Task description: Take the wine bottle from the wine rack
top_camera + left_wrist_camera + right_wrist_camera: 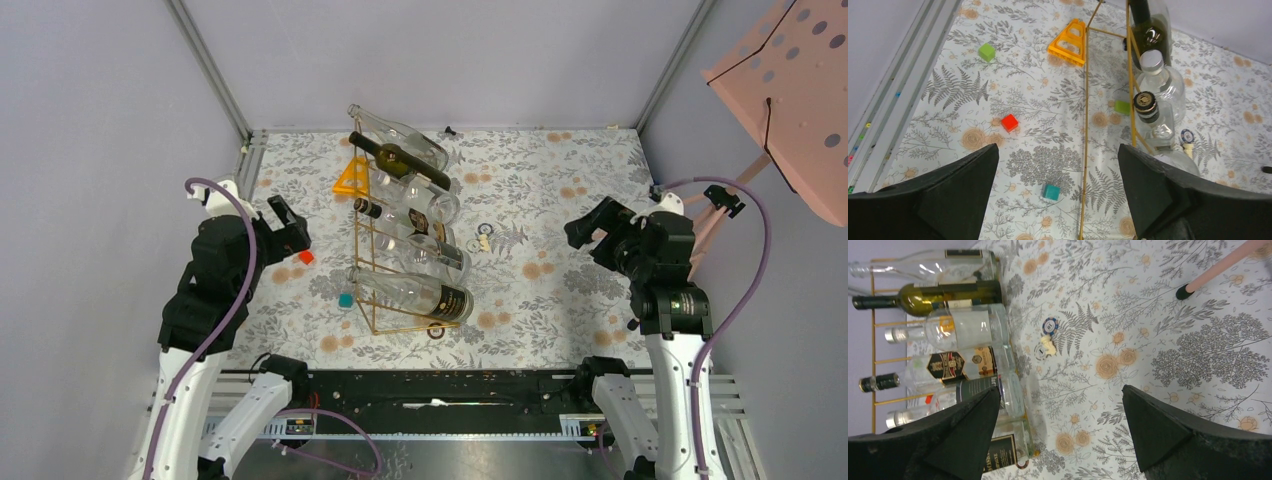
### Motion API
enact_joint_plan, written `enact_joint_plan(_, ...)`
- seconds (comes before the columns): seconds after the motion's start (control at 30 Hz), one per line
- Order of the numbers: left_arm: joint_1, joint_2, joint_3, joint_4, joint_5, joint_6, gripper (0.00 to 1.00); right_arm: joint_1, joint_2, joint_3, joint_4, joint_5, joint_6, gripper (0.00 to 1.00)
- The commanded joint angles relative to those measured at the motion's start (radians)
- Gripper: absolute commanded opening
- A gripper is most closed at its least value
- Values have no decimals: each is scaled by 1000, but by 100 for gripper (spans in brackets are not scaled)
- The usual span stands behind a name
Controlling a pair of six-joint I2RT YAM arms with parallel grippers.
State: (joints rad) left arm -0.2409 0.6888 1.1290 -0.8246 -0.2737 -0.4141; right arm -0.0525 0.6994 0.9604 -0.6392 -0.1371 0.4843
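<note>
Fingers wide apart; red cube in left-wrist view, only partly in right.

1. Light: bright, even and diffuse, from overhead.
2. Shadows: faint, soft-edged, close beside the bottles.
3. Glare: small highlights on clear glass.
4. Focus: floral table sharp; dark fingers at 5 and 7 o'clock soft, detail lost.
5. Distortion: top view's frame rails splay toward 11 and 1 o'clock.
</note>
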Motion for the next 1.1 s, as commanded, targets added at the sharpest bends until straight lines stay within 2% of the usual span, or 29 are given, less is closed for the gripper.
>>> enact_joint_plan(0.0, 3, -26, -34, 9, -51, 26, 99, -1, 26, 34, -5, -116, -84, 99)
enact_joint_plan(0.47, 3, -98, -130, 34, 71, 30, 99, -1, 154, 56, 87, -303, -76, 99)
enact_joint_plan(0.7, 4, -104, -115, -7, 160, -25, 99, 15, 235, 118, 140, -301, -45, 99)
enact_joint_plan(0.9, 3, -146, -137, -19, 221, -100, 99, 258, 368, 268, 148, -157, -125, 99)
enact_joint_plan(1.07, 3, -176, -149, -33, 259, -141, 99, 454, 419, 299, 244, -168, -158, 99)
